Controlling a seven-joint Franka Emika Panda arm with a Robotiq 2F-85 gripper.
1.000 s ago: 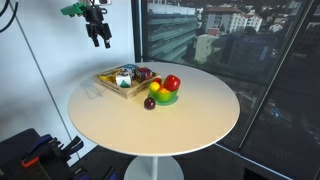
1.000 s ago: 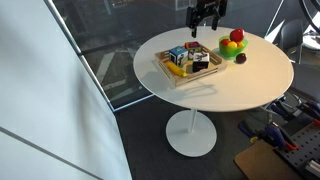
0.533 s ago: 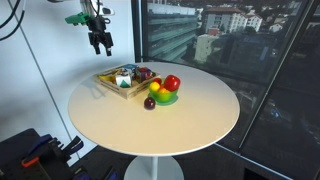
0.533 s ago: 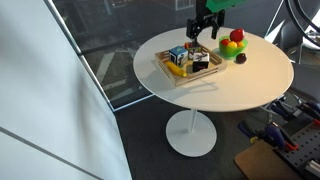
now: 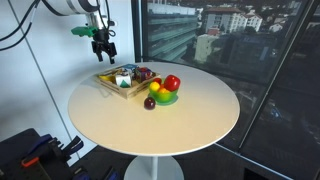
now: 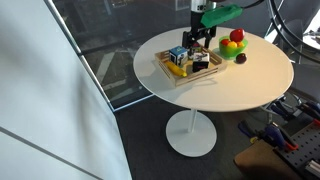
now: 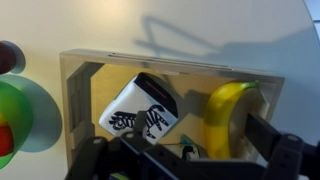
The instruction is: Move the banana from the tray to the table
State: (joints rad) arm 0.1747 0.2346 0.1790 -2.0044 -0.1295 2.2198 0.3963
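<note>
A yellow banana (image 7: 226, 118) lies in the wooden tray (image 7: 165, 66), beside a white carton with a zebra print (image 7: 140, 113). In the wrist view my gripper (image 7: 185, 150) is open above the tray, its fingers spread on either side of the banana's lower part. In both exterior views the gripper (image 5: 103, 47) (image 6: 199, 36) hangs just above the tray (image 5: 112, 85) (image 6: 188, 76) on the round table. The banana shows as a yellow strip in the tray (image 6: 177, 70).
A green bowl with red and yellow fruit (image 5: 166, 90) (image 6: 233, 45) stands beside the tray, with a dark plum (image 5: 150, 103) next to it. The round white table (image 5: 190, 125) stands by a glass wall. Equipment is clamped to a raised bench.
My gripper has come down from high above the table's back edge towards the tray and now hangs close over it. The objects have not moved.
</note>
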